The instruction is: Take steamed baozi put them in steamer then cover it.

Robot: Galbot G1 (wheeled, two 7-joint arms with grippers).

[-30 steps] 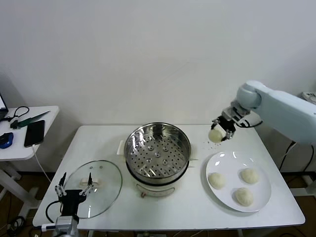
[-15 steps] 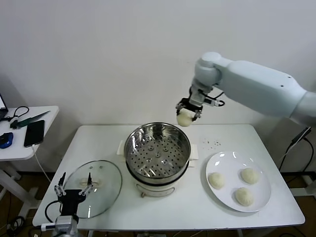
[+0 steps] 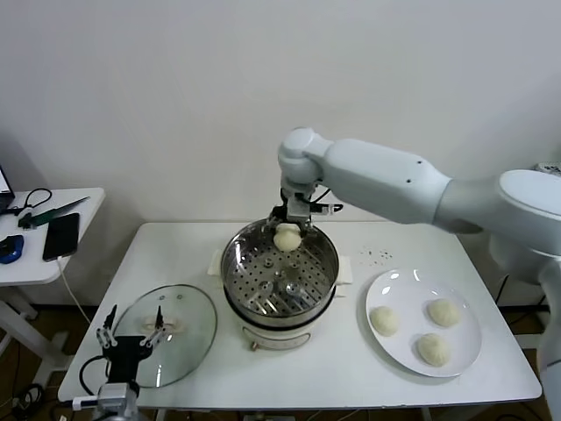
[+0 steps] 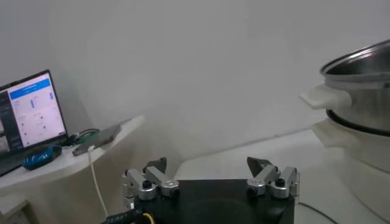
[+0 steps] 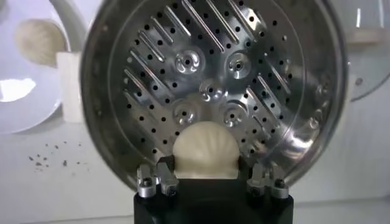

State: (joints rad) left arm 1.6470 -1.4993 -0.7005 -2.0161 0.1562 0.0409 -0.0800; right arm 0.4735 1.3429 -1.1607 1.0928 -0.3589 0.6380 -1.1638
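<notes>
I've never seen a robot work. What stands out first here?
The big white right arm reaches across the table, its right gripper holding a baozi over the far edge of the shiny steamer, whose tray holds no bun. Three more buns wait on the white plate; the glass cover lies near the idle left gripper.

A plain white wall [image 3: 175, 105] rises behind a white side table [image 3: 53, 263].

We see cream-white baozi [image 3: 287, 236], a shiny silver steamer [image 3: 279, 274] with a hole-dotted tray, and a white plate [image 3: 465, 348].
</notes>
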